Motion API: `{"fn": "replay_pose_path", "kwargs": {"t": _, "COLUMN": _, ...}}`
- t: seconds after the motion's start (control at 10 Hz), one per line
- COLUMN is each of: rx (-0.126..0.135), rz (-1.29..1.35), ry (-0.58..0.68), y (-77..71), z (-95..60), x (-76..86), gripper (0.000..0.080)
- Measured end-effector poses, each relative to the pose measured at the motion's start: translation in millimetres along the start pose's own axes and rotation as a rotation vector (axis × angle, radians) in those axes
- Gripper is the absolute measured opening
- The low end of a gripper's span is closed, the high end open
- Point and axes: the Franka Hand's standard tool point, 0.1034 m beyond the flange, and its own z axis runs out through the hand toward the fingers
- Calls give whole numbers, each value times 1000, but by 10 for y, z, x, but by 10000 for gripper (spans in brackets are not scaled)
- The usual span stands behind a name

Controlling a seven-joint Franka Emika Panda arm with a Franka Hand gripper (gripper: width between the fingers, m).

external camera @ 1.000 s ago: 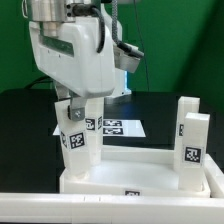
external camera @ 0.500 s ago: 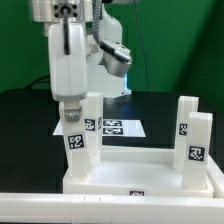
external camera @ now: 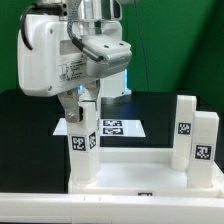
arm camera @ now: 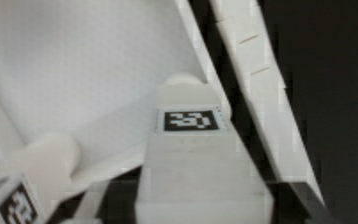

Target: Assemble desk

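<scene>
Exterior view first: the white arm (external camera: 65,60) reaches down from about eleven o'clock, and its gripper (external camera: 84,103) sits on top of an upright white leg (external camera: 83,150) standing at the tabletop's corner toward the exterior view's left. The fingers look clamped on the upper end of that leg, one on either side, neither spread wide nor pressed together. The leg carries a black-and-white tag on its face and stands close to vertical. The tabletop (external camera: 135,172) lies flat across the lower part of the scene, rim up, on the black table (external camera: 25,120). Toward three o'clock two more legs (external camera: 197,140) stand upright one behind the other at the two right-hand corners, each with its own tag. Behind the held leg, between it and the far pair, the marker board (external camera: 122,127) lies flat on the table. Wrist view next: the tagged leg (arm camera: 197,150) fills the middle, seen from above along its length, with the white tabletop surface (arm camera: 78,70) spreading beyond it and the raised rim (arm camera: 247,60) running as a slanted white bar against the dark table. A blurred finger (arm camera: 43,160) shows just beside the leg.
</scene>
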Motion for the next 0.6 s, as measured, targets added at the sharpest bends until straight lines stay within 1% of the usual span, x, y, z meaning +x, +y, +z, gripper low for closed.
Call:
{"fn": "replay_pose_path", "kwargs": {"t": 0.1, "rx": -2, "rz": -41, "ry": 1, "y": 7, "z": 12, "x": -3, "gripper": 396}}
{"fn": "replay_pose_path", "kwargs": {"t": 0.2, "rx": -3, "rz": -79, "ry": 1, "y": 8, "z": 14, "x": -3, "gripper": 535}}
{"fn": "replay_pose_path", "kwargs": {"t": 0.3, "rx": -24, "rz": -115, "ry": 1, "y": 24, "z": 17, "x": -14, "gripper": 613}}
{"fn": "replay_pose_path", "kwargs": {"t": 0.4, "rx": -35, "rz": -189, "ry": 2, "y": 16, "z": 7, "x": -31, "gripper": 613}}
{"fn": "replay_pose_path", "kwargs": {"t": 0.5, "rx": -32, "rz": -331, "ry": 1, "y": 5, "z": -4, "x": -48, "gripper": 642}}
{"fn": "replay_pose_path", "kwargs": {"t": 0.6, "rx": -19, "rz": -415, "ry": 1, "y": -12, "z": -5, "x": -58, "gripper": 648}}
